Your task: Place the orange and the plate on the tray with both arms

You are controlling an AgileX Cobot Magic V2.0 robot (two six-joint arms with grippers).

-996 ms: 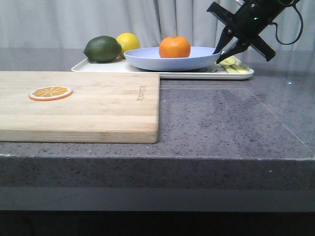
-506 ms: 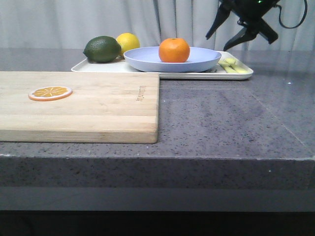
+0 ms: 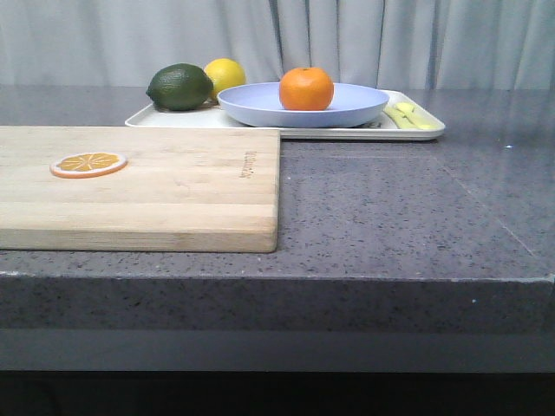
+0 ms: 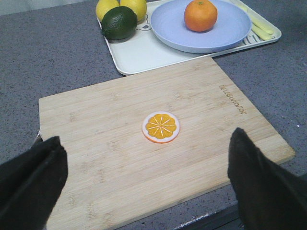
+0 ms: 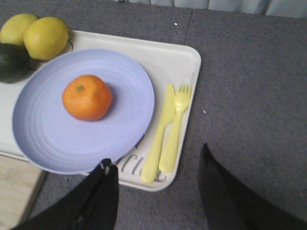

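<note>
A: R gripper gone from front view; jaws wide, empty.
B: Orange on plate, plate on tray; L gripper spread, empty over board; looks done.

Your orange sits on the plate, plate on tray. Cutting board lies at the tray's 7 o'clock; fruit slice on it.
</note>
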